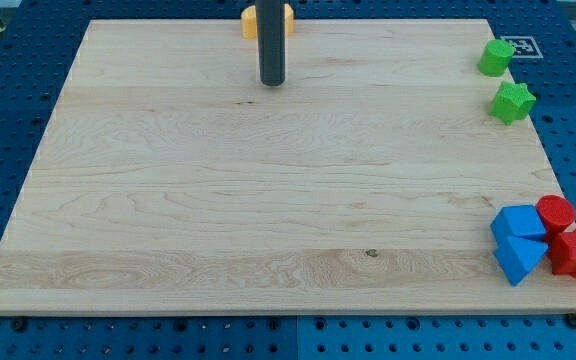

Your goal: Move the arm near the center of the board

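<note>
Near the view's top, my tip (272, 83), just below yellow block (251, 21)

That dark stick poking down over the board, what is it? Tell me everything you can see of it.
It is my rod, a straight, dark, smooth cylinder, metal or plastic by its look. It hangs upright from beyond the view's top, ending in my tip, blunt and flat, on the wooden board near its top edge, left of centre. Just behind the rod, partly hidden, sits a yellow-orange block; contact cannot be told. The green, blue and red blocks lie far away at the view's right.
</note>
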Robot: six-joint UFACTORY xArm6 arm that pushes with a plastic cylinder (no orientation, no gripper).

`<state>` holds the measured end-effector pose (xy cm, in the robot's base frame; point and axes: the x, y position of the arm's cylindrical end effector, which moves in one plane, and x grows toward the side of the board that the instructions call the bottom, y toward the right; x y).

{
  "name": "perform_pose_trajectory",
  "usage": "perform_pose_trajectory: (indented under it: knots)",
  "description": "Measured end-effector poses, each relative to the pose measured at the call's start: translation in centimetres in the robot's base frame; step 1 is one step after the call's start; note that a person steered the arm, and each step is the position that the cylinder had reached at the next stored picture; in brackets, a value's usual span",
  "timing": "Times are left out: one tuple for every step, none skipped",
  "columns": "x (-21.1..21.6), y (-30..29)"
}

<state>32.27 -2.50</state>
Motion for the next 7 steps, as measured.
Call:
perform_pose_trajectory:
  knots:
    - [0.7,0.0]
    - [0.8,0.0]
    - [0.8,0.0]
    - [0.8,0.1]
    - [1.0,0.9]
    - [1.1,3.4]
    - [1.9,5.7]
